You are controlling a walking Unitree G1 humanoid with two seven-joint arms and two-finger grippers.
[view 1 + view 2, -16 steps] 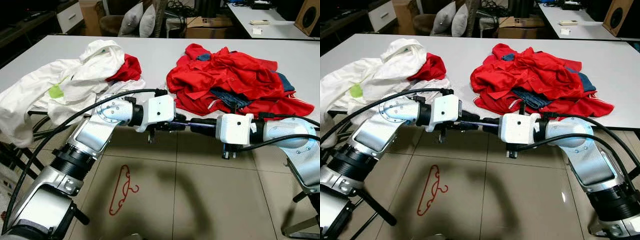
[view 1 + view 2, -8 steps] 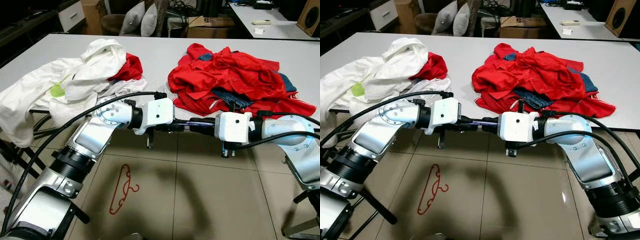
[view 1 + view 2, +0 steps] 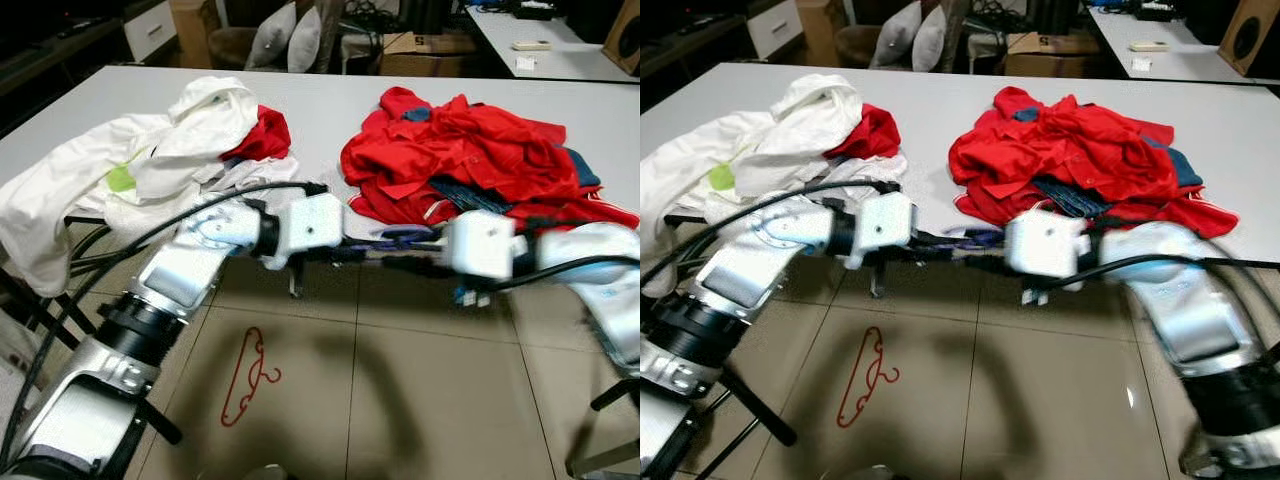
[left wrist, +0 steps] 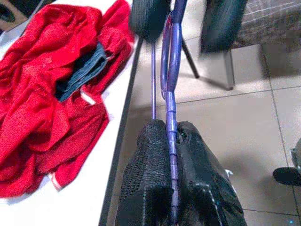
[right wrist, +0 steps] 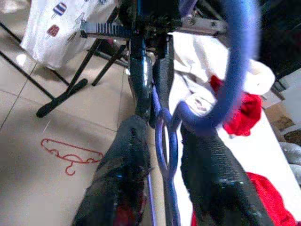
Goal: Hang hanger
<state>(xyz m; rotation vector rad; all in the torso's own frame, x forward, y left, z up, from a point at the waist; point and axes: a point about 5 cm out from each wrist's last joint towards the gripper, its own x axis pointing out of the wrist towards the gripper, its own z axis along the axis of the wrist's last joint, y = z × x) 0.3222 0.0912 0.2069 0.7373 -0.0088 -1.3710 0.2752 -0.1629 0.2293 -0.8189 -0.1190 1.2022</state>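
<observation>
- Left eye view: the white table point(image 3: 320, 100) runs across the upper part of the scene. A heap of red clothes point(image 3: 470, 160) lies on it, with a pile of white garments point(image 3: 150, 160) on the same table top well apart from it, toward the robot's left; part of the white cloth spills over the table's near edge. Just in front of that near edge the two arms meet: the left gripper point(image 3: 352, 252) and the right gripper point(image 3: 412, 262) face each other, and a thin purple hanger point(image 3: 395, 238) spans between them. The right arm is blurred. A red hanger point(image 3: 248, 376) lies flat on the tiled floor point(image 3: 400, 400), below the left arm and nearer the robot than the table.
- Right eye view: the same layout. The purple hanger shows as a thin loop just before the table's front edge, near the red clothes, between the two white wrist housings.
- Left wrist view: the left gripper's black fingers point(image 4: 146, 188) are clamped on a thin bar of the purple hanger, which runs away from them alongside the table's edge. The red clothes, with a dark blue piece among them, lie on the table beside that edge.
- Right wrist view: the right gripper's two fingers point(image 5: 214, 174) stand apart, with the hanger's thin loop in the gap between them; I cannot tell whether they press it. A thicker purple curve arches above them. The red hanger is on the floor beyond.
</observation>
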